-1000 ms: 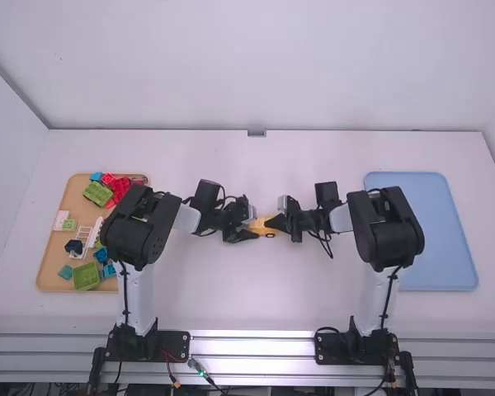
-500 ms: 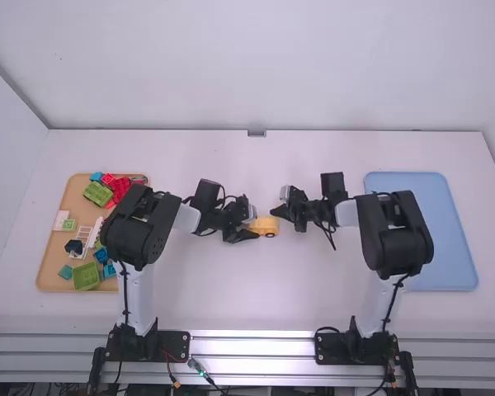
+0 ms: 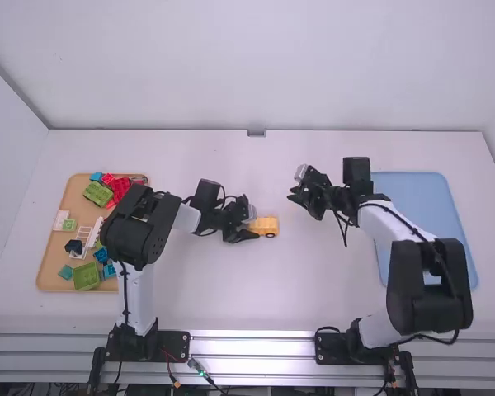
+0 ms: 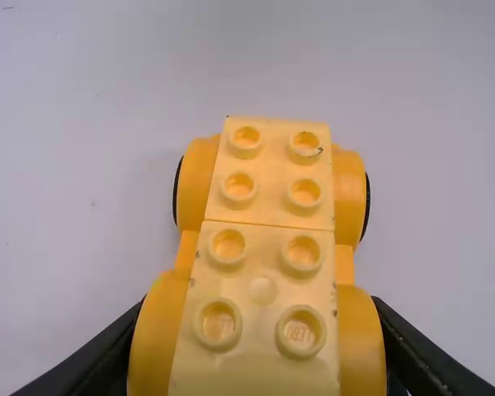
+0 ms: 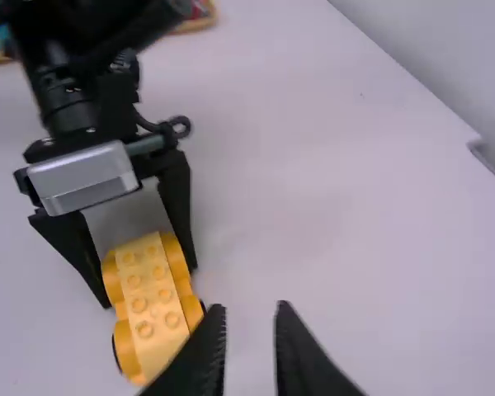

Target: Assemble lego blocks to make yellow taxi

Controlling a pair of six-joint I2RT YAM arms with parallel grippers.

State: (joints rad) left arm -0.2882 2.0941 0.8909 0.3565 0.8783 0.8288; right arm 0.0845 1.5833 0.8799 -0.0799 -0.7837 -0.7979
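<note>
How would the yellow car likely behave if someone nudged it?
The yellow car would probably roll lengthwise, since black wheels show at its sides. It should stay stiff, as its studded body looks like hard plastic. For now, the left gripper has its fingers on either side, which would likely check any rolling.

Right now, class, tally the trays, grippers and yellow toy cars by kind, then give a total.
Trays: 2 (tan tray, blue tray)
Grippers: 2 (left gripper, right gripper)
Yellow toy car: 1
Total: 5
</note>
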